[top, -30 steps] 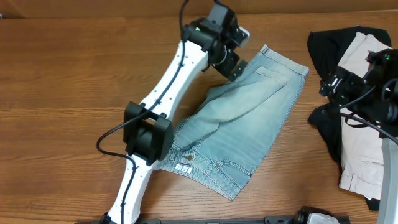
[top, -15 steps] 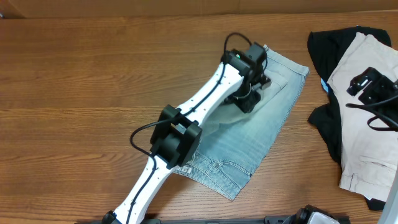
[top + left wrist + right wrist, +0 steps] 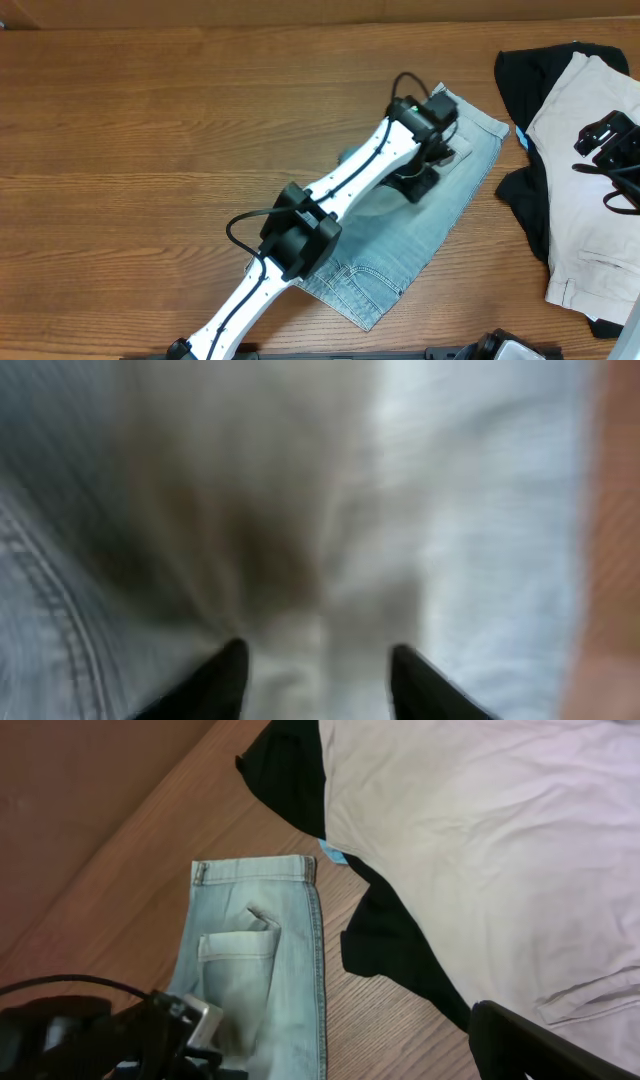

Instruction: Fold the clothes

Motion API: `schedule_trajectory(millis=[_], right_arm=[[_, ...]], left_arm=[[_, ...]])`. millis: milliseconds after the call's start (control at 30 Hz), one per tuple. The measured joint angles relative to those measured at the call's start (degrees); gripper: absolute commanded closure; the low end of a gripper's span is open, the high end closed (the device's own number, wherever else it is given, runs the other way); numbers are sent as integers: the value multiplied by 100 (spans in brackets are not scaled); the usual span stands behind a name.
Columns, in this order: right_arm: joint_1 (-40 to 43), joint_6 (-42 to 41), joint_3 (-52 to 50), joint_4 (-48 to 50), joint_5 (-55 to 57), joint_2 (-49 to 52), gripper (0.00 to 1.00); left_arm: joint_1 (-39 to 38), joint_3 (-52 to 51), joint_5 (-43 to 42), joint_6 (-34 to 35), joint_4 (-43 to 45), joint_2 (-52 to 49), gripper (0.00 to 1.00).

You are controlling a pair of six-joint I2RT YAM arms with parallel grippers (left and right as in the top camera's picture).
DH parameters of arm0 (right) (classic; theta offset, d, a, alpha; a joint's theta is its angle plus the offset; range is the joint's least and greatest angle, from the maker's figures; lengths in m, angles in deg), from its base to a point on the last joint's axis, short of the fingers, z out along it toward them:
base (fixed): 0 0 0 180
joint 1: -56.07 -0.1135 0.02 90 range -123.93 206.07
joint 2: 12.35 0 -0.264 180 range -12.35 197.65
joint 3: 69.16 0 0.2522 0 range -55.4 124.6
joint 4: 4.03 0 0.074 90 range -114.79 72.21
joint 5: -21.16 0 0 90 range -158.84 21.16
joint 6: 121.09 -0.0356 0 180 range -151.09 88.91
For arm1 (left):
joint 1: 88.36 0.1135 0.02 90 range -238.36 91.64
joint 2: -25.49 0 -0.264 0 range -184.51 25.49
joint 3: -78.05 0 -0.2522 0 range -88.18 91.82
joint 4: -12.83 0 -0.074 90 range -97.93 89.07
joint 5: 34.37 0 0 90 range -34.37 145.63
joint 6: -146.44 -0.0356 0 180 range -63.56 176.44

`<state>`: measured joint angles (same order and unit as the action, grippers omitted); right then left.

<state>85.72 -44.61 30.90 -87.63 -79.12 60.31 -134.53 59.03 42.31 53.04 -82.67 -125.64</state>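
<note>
left end effector [image 3: 318,662] fingers apart, on denim shorts [image 3: 457,198] | right end effector [image 3: 603,140] above beige trousers [image 3: 580,232], fingers apart

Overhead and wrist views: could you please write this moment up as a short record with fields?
Shorts: denim shorts lie flat on the table, apparently folded lengthwise.
Left gripper: left gripper is down on the shorts, fingers apart.
Right gripper: right gripper is over the cream trousers; open.
Other: black garment lies under the trousers.
</note>
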Motion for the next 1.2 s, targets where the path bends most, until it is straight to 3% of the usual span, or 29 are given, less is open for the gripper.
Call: schedule_trajectory(millis=[133, 267, 367, 500, 667, 867, 1200], right_arm=[[-2, 2, 0, 0, -2, 0, 0], [-2, 4, 0, -2, -2, 0, 0], [0, 2, 0, -2, -4, 0, 0], [0, 2, 0, -2, -2, 0, 0], [-2, 2, 0, -4, -2, 0, 0], [-2, 4, 0, -7, -4, 0, 0], [0, 4, 0, -44, -2, 0, 0]], left_arm=[[179, 1257, -13, 20, -417, -20, 20], [743, 2481, -13, 48, -688, -13, 13], [1292, 2699, -13, 48, -791, 26, 10], [1974, 2446, -44, -24, -931, 26, 9], [2396, 1622, -533, -619, -940, 24, 8], [2288, 748, -1198, -1478, -855, 24, 7], [1956, -160, -1456, -1803, -273, 24, 11]])
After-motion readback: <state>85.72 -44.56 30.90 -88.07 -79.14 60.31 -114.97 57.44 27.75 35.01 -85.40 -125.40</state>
